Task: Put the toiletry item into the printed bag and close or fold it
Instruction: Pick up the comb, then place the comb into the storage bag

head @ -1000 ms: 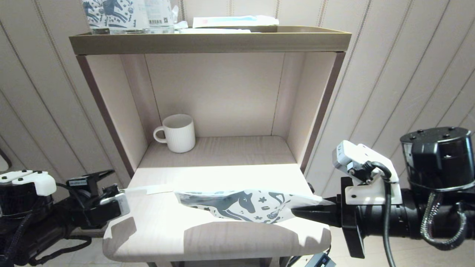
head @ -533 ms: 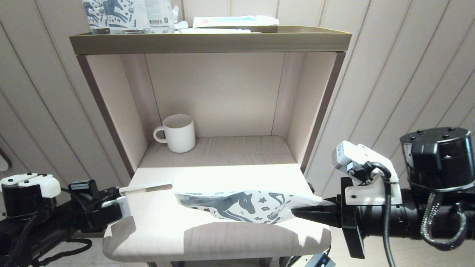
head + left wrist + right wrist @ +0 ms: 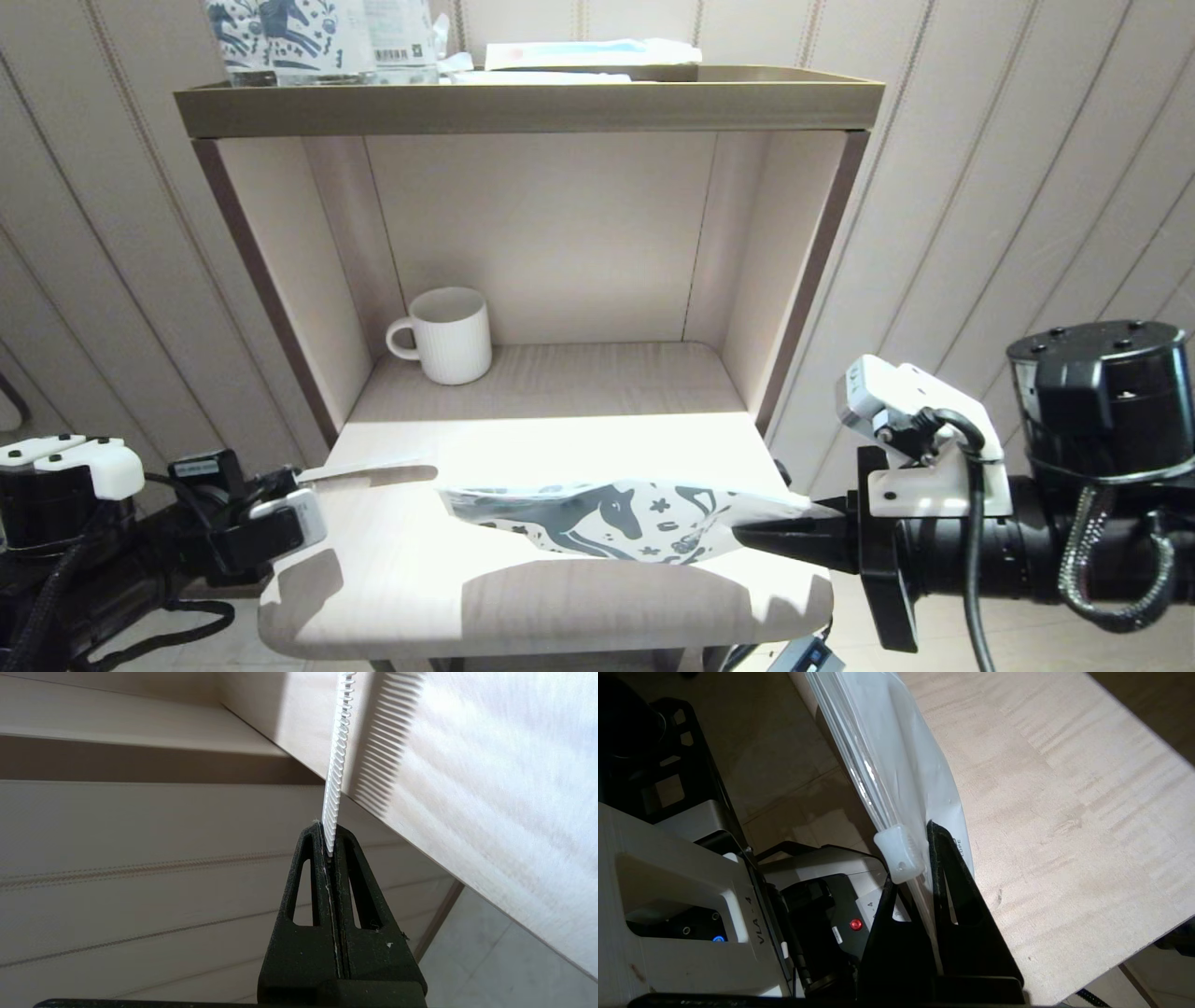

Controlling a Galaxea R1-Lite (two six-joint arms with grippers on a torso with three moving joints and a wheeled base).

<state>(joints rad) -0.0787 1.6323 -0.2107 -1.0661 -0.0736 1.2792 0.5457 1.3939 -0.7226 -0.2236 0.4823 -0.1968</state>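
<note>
Comb (image 3: 369,472) was pinched at one toothed end by the left gripper (image 3: 297,487), over the pale wood worktop's (image 3: 523,579) left edge. Right gripper (image 3: 747,536) pinched the printed bag (image 3: 607,519) above it. Panelled walls stood behind.

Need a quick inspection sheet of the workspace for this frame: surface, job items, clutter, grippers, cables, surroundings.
Surface: pale wood shelf top, sunlit band across it.
Job's things: white comb held at the left edge, not yet in the printed bag, which is lifted by its right end.
Clutter: ribbed white mug in the alcove; horse-printed packs and flat packet on top.
Grippers: left gripper shut on comb; right gripper shut on bag.
Cables: black cable looped on right wrist.
Surroundings: panelled wall.
</note>
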